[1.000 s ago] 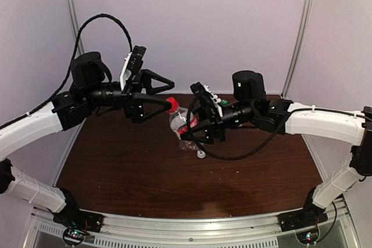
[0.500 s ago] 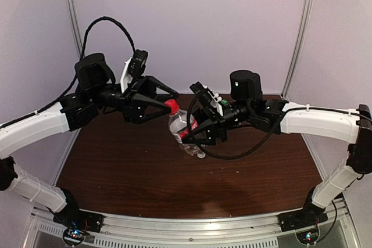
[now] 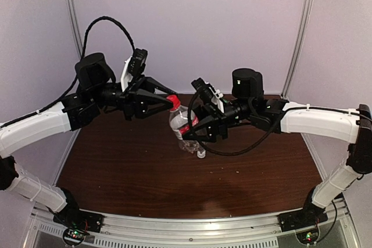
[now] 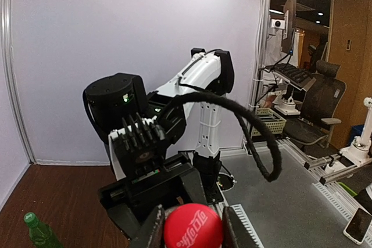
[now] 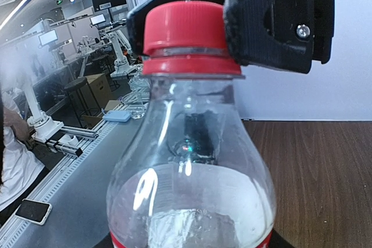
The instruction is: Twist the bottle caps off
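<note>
At the near edge of the dark brown table (image 3: 116, 172) the two arm bases sit well apart, and both arms reach in toward the middle. There the right gripper (image 3: 192, 129) is clamped on the labelled body of the red-labelled bottle (image 3: 179, 121). It holds the bottle clear of the tabletop, with the neck leaning toward the left arm. The left gripper (image 3: 170, 101) is closed on the red cap (image 3: 173, 102), which sits on the bottle's neck. The left wrist view shows one of the fingers (image 4: 152, 230) pressed against each side of the cap. Just below the held bottle a small white cap (image 3: 200, 154) rests at the tabletop; what it is attached to is too unclear to tell. In the left wrist view a green bottle (image 4: 38, 233) with a green cap stands on the wood, well apart from the held one. Behind everything rises the pale back wall (image 3: 192, 21).
</note>
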Tool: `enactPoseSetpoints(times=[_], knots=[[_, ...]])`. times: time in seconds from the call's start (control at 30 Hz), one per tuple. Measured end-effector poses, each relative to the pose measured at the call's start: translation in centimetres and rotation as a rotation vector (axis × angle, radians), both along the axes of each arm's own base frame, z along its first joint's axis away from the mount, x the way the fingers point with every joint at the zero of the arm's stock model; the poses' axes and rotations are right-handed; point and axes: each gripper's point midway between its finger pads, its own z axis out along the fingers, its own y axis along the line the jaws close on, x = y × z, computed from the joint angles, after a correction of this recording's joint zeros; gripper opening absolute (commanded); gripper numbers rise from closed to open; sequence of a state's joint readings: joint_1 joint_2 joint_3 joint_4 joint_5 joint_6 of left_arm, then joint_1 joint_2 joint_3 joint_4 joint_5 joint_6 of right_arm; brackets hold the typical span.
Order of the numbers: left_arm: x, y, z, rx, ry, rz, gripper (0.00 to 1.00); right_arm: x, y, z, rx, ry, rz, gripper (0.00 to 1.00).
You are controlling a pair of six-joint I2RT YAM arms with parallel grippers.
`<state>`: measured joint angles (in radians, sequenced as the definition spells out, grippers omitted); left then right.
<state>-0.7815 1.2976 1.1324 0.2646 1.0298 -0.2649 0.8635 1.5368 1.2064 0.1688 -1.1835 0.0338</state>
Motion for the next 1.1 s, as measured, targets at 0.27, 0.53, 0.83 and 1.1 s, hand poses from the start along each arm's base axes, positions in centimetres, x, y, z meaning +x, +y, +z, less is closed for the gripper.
enactPoseSetpoints(times=[0.27, 0.53, 0.83, 1.1], knots=[[2.4, -0.2, 0.0, 0.003, 0.038, 0.135, 0.18, 2.6, 0.1, 0.1, -0.003, -0.041, -0.150, 0.42], [8.5, 0.2, -1.1, 0.050, 0.239, 0.502, 0.21, 8.2, 0.0, -1.1, -0.052, -0.095, -0.490, 0.43], [11.7, 0.1, -3.1, 0.093, 0.373, 0.721, 0.37, 11.3, -0.6, -3.0, -0.110, -0.170, -0.725, 0.43], [13.0, 0.9, -3.4, 0.103, 0.345, 0.781, 0.68, 13.0, -2.0, -2.6, -0.114, -0.186, -0.809, 0.46]])
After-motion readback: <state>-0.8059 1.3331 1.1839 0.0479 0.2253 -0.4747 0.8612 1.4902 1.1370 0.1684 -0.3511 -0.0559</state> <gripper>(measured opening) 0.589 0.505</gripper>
